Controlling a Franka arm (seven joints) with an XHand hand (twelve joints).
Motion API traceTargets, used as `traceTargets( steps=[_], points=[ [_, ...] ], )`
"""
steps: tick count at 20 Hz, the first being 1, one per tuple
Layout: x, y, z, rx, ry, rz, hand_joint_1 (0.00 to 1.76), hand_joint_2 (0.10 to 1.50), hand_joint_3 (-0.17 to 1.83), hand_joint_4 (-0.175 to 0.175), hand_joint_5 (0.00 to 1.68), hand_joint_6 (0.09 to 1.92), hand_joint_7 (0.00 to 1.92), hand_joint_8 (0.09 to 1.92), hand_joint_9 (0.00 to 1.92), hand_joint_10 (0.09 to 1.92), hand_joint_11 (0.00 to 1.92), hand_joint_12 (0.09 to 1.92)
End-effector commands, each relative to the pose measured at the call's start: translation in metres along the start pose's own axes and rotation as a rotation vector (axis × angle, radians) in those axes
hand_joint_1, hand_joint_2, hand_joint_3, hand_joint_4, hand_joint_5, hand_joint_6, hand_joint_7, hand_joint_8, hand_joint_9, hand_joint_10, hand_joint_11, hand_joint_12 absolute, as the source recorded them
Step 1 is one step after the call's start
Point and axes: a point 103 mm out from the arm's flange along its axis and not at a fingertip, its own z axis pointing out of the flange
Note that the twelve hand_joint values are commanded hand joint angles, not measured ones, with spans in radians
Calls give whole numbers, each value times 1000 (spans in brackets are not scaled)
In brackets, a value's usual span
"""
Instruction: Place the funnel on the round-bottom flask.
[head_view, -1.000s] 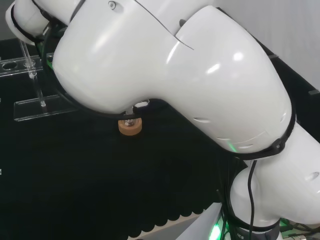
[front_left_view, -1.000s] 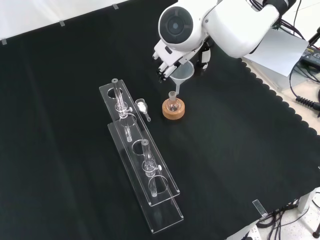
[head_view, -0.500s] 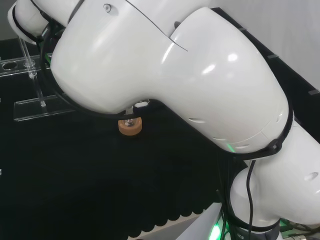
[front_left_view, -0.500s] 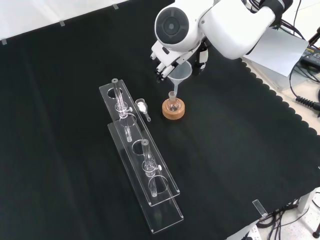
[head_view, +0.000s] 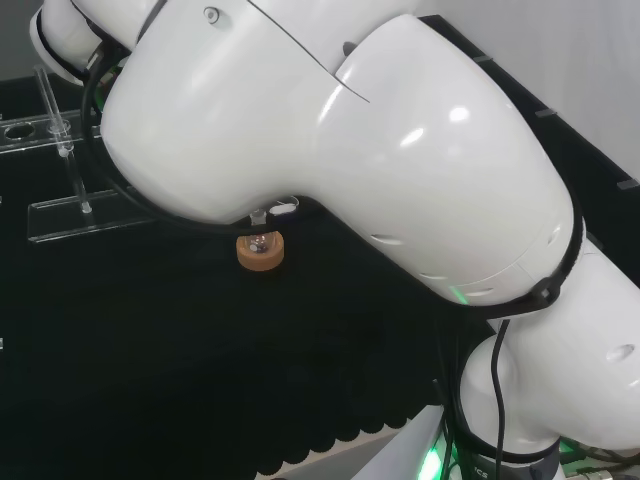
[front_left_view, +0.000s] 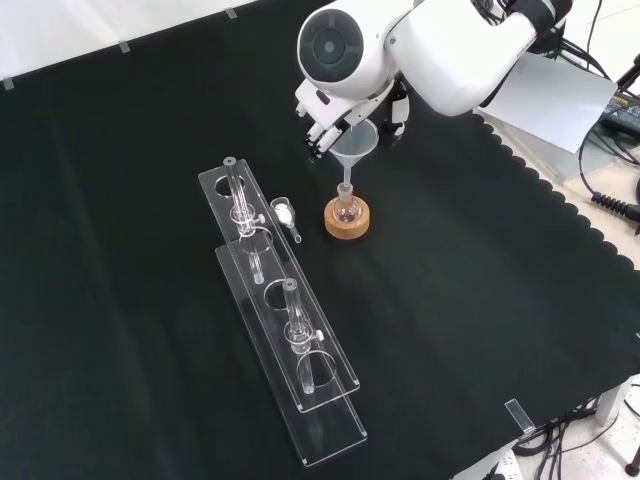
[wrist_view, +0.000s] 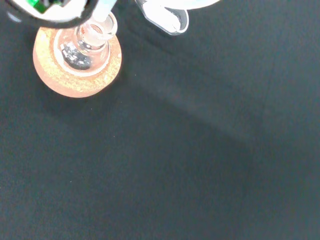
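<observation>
Head view: a black cloth covers the tabletop (head_view: 200, 380); one round-bottom flask (head_view: 261, 241) sits in one cork ring (head_view: 260, 254) beneath the arm's white links (head_view: 330, 150).

Front view: the hand (front_left_view: 322, 125) curls round one clear funnel (front_left_view: 356, 145), its stem just over the flask's neck. Two clear racks (front_left_view: 285, 330) lie left.

Wrist view: the flask's mouth (wrist_view: 95, 31) is close.

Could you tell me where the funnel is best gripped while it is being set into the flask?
Grip the funnel at its wide cone rim, from above and the side, as the hand does. That leaves the narrow stem free, pointing down at the flask neck on the cork ring.
</observation>
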Motion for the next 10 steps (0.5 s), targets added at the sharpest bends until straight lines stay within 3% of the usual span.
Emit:
traceTargets(
  steps=[1,10],
  points=[
    [0,3,2,6,3,-4,819,771,651,-28,515,549,569,671,1009,439,640,1271],
    [2,9,5,18,4,-9,818,772,651,-28,514,549,569,671,1009,440,639,1269]
  ],
)
